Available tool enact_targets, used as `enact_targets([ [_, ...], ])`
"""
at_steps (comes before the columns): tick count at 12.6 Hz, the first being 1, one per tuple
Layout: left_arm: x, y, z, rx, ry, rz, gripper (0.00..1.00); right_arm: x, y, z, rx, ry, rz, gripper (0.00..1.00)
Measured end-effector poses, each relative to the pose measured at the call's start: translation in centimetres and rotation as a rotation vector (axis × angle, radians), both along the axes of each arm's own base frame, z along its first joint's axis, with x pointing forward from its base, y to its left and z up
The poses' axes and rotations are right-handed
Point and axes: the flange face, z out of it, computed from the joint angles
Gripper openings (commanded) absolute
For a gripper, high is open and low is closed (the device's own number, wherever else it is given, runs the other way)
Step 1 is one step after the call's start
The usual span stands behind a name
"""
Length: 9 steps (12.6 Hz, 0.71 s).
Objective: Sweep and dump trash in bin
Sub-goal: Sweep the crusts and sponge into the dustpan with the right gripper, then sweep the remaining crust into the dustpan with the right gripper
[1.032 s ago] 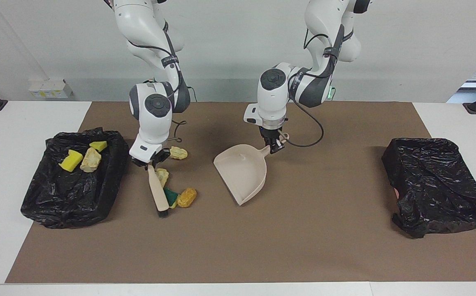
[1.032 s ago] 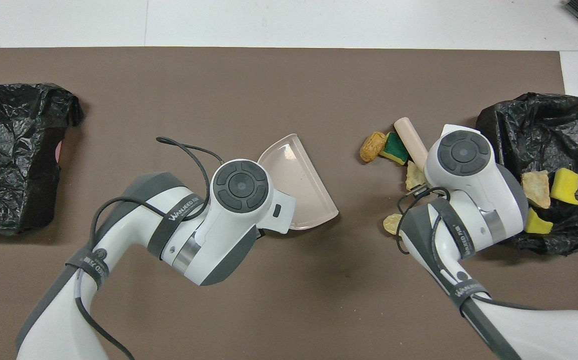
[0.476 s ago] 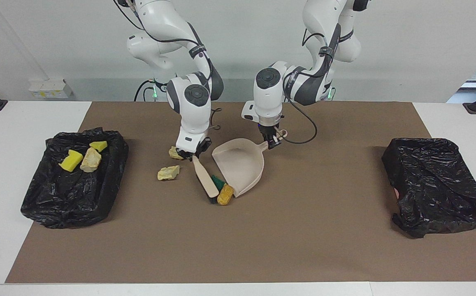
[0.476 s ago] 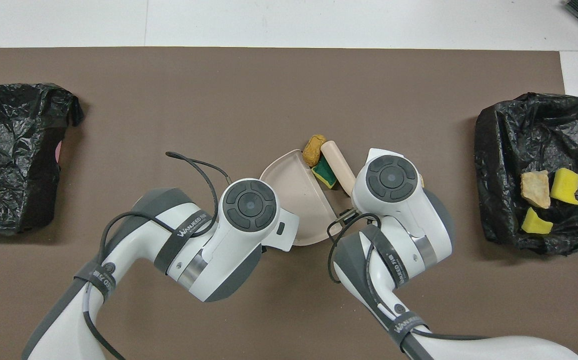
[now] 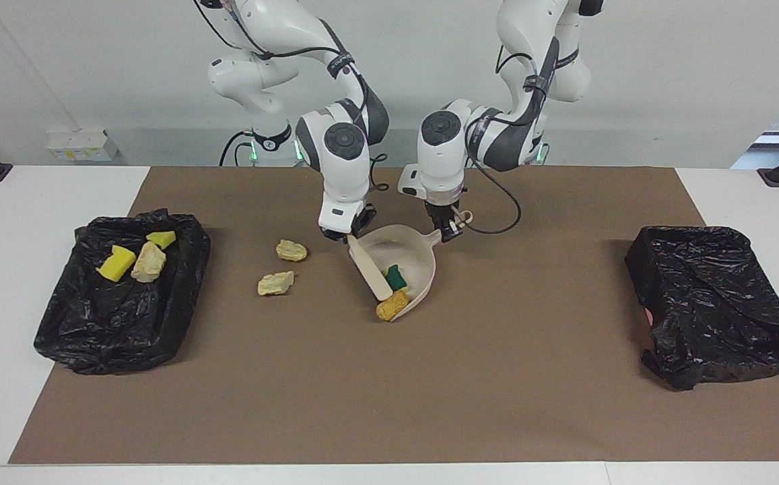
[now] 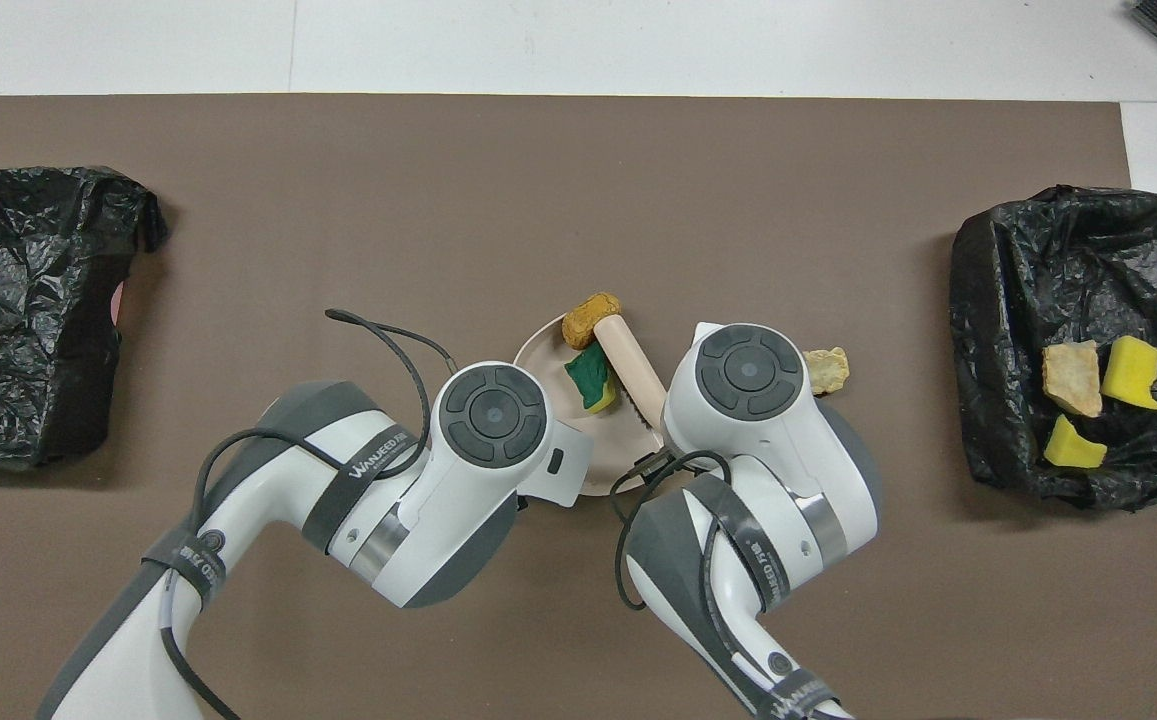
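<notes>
My right gripper (image 5: 345, 235) is shut on the handle of the beige hand brush (image 5: 370, 271), which slants down across the mouth of the beige dustpan (image 5: 418, 254). The pan's handle sits in my shut left gripper (image 5: 448, 232), and the pan rests on the brown mat. Of the trash, a green-and-yellow sponge wedge (image 5: 396, 276) (image 6: 590, 378) lies inside the pan. A tan lump (image 5: 391, 308) (image 6: 590, 316) sits at the pan's open lip by the brush tip. Two cream lumps (image 5: 291, 250) (image 5: 275, 283) lie on the mat toward the right arm's end.
A black-lined bin (image 5: 184, 276) (image 6: 988, 300) at the right arm's end holds two yellow sponge bits and a cream lump (image 5: 148, 261). A second black-bagged bin (image 5: 716, 303) (image 6: 28, 300) stands at the left arm's end. In the overhead view both wrists cover the grippers.
My right gripper swept the brush toward the left arm's end, pushing the green wedge and tan lump to the dustpan. Two cream lumps stayed behind. The dustpan shifted slightly to meet the brush.
</notes>
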Motion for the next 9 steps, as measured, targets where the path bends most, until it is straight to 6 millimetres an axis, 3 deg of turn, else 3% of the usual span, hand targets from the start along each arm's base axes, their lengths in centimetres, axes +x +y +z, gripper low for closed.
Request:
enact_targets([
  [2, 0.0, 0.0, 0.0, -0.002, -0.002, -0.003, 0.00, 0.8, -2.7, 2.5, -0.011, 0.023, -0.048, 0.00],
  [5, 0.0, 0.0, -0.1, -0.006, -0.005, -0.007, 0.00, 2.0, -8.7, 5.4, -0.020, 0.049, -0.150, 0.00],
  [9, -0.2, 0.1, -0.3, -0.011, -0.010, -0.009, 0.00, 3.3, -16.8, 4.9, -0.054, 0.070, -0.281, 0.00],
])
